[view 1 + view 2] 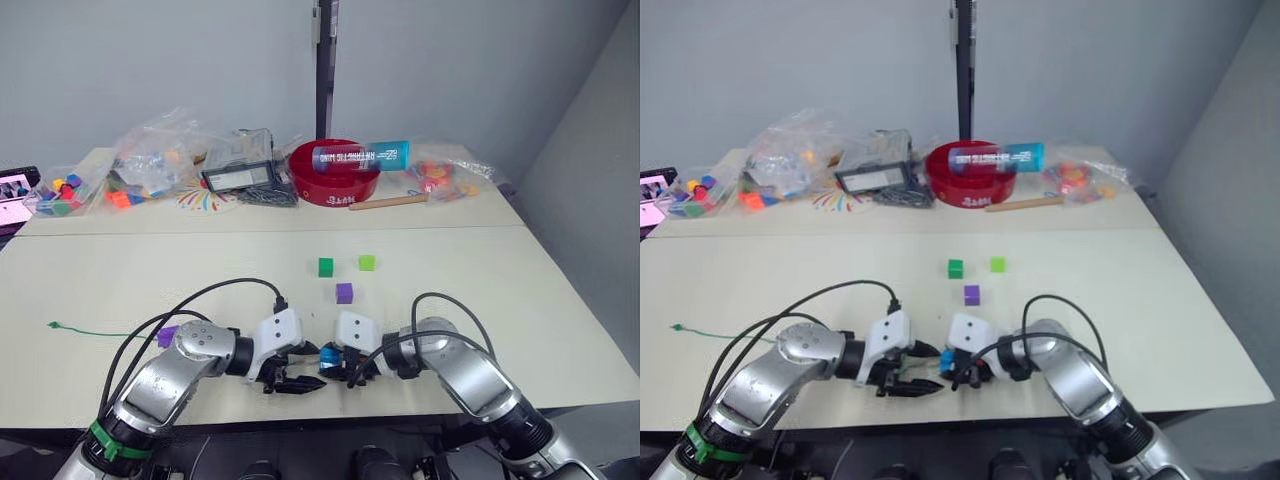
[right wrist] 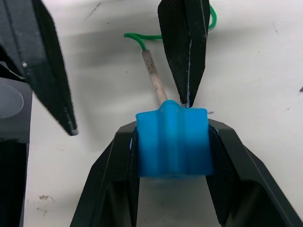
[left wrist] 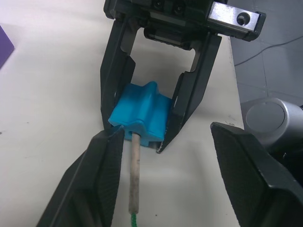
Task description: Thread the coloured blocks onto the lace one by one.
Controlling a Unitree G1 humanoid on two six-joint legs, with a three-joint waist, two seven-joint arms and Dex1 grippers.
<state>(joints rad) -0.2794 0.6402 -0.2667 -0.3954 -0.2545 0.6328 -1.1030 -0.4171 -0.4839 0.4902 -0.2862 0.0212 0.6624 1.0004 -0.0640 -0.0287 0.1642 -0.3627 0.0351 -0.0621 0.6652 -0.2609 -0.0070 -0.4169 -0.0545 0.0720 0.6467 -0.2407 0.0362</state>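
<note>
Now | right end effector [image 2: 173, 142] clamps blue block [image 2: 173, 141] | left end effector [image 3: 165, 156] spread wide

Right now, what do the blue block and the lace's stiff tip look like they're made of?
The blue block looks like smooth moulded plastic: even colour, soft sheen, rounded ridges. The lace's pale tip looks matte and slightly scuffed, maybe wood or stiffened cord; I can't tell which. The lace behind it looks like braided green string.

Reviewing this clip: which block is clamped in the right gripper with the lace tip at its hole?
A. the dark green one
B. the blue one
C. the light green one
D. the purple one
B: the right gripper is shut on the blue block, with the lace's pale tip entering it; the left gripper is open.
</note>
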